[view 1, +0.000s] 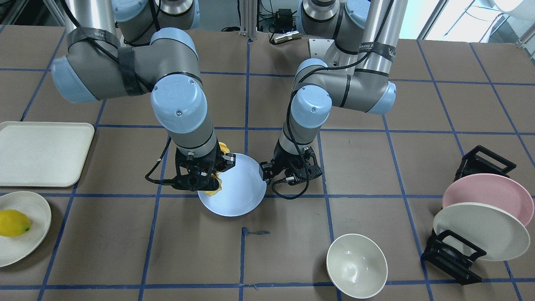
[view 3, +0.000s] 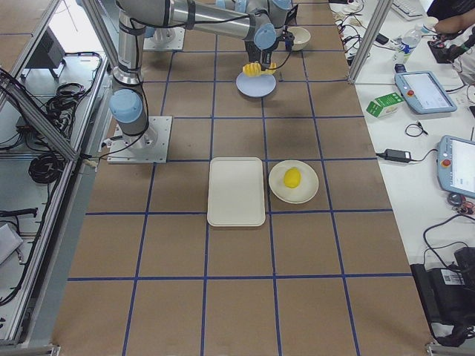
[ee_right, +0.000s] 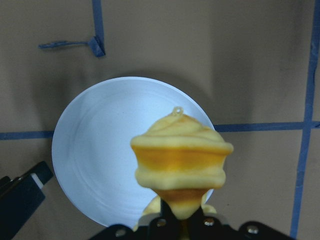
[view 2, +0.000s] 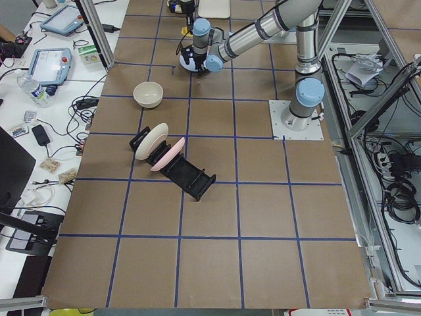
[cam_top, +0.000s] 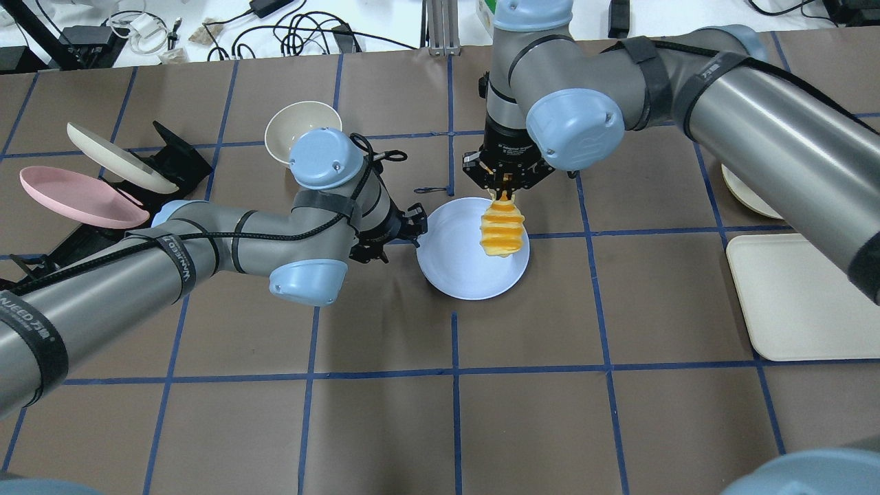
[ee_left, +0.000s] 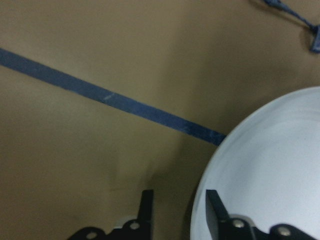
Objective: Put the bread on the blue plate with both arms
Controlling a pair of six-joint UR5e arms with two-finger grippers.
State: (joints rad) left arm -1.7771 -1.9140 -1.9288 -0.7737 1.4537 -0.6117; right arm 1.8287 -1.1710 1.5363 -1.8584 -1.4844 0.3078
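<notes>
The blue plate (cam_top: 460, 268) lies at the table's middle; it also shows in the front view (view 1: 244, 190) and the right wrist view (ee_right: 95, 150). My right gripper (cam_top: 507, 191) is shut on one end of the bread (cam_top: 503, 234), a ridged yellow and orange-brown loaf. The bread (ee_right: 180, 150) hangs over the plate's right part. I cannot tell whether it touches the plate. My left gripper (cam_top: 414, 230) sits at the plate's left rim. In the left wrist view its fingers (ee_left: 146, 210) stand apart astride the rim of the plate (ee_left: 270, 165), one over the plate and one outside it.
A cream bowl (view 1: 356, 265) stands beyond the plate. A black rack holds a pink plate (view 1: 489, 196) and a cream plate (view 1: 480, 230). A cream tray (view 1: 42, 152) and a lemon (view 1: 13, 223) on a cream plate lie on my right side. A blue tape scrap (view 1: 256, 231) lies nearby.
</notes>
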